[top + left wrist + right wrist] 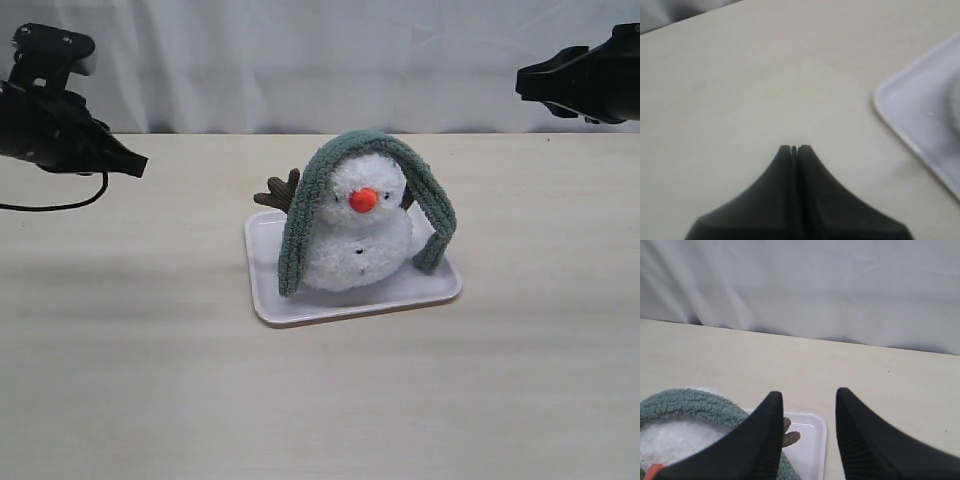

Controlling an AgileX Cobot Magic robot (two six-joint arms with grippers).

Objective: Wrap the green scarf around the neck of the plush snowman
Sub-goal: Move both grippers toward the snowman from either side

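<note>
The plush snowman (pixel 358 238), white with an orange nose, stands on a white tray (pixel 300 308) at mid-table. The green scarf (pixel 305 210) is draped over the top of its head, and both ends hang down its sides onto the tray. The neck crease is partly covered by the scarf's sides. My left gripper (pixel 138 165) hovers shut and empty, far left of the tray; its tips (pixel 794 148) meet over bare table. At the upper right my right gripper (pixel 522 84) is open and empty (pixel 807 397), well to the right of the scarf (pixel 687 405) and the snowman (pixel 670 437).
A pale wooden table (pixel 150 380) runs out on every side of the tray. A white curtain (pixel 300 60) hangs behind the table. One corner of the tray (pixel 910 120) shows in the left wrist view. A brown twig arm (pixel 280 192) sticks out behind the snowman.
</note>
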